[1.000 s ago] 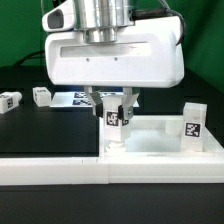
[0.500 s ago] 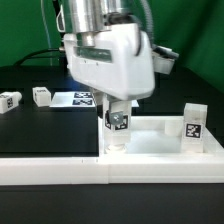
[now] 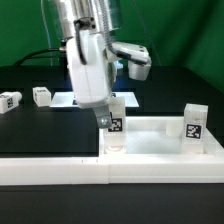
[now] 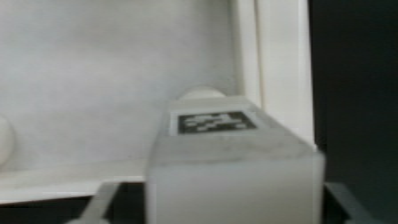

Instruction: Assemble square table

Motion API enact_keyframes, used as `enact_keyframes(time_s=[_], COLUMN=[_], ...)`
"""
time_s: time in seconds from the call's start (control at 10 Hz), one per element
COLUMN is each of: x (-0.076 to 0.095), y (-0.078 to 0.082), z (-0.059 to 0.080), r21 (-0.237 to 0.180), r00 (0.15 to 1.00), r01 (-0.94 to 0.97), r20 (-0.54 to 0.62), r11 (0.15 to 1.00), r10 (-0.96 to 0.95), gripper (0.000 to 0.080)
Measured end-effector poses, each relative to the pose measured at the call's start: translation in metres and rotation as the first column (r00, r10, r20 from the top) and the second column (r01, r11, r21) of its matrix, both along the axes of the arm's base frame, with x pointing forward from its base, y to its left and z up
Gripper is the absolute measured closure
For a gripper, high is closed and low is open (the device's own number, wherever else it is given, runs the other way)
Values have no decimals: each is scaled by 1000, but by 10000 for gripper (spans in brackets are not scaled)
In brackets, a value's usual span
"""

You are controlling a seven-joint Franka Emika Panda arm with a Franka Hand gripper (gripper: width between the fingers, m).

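Observation:
The square tabletop [image 3: 160,142] lies against the white barrier wall [image 3: 100,172], rim up. A white tagged leg [image 3: 114,128] stands upright at its corner on the exterior view's left. My gripper [image 3: 106,112] reaches down from above and is opening around that leg, with the hand turned sideways. In the wrist view the leg [image 4: 231,165] fills the space between my fingers [image 4: 103,204], its tag facing the camera, with the tabletop [image 4: 107,70] behind it. A second leg [image 3: 191,122] stands upright at the corner on the right.
Two loose legs [image 3: 10,100] [image 3: 41,95] lie on the black table at the exterior view's left. The marker board [image 3: 66,99] lies behind the arm. The barrier wall runs along the front.
The hand has rotated about its vertical axis, from facing the camera to side-on. The left leg's tag has shifted slightly with it. The other parts have not moved.

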State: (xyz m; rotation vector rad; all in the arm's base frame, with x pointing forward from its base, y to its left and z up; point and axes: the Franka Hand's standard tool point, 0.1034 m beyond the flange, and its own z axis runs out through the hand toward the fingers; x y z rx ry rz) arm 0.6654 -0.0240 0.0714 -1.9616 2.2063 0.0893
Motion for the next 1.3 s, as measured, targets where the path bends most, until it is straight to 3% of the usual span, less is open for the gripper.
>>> enact_keyframes(time_s=[0.1,0.2,0.3,0.4,0.8,0.9,1.0,1.3], x=[0,1,8,7,6,7,9,9], y=[1,7,10,14,12,15,19,16], z=[0,1,5,7,6,7,7,7], r21=[-9,-54,-134,-174,-225,-275,-298,-295], r00=[999,983,910,863,698,543,435,466], r01=[-34,-180,-397,-477,-683,-803,-860,-845], r20=[3,16,75,96,79,27,1,4], r11=[999,982,908,862,695,529,415,446], r10=[34,181,409,496,712,839,901,885], gripper=[317,187,161,161,151,151,151,162])
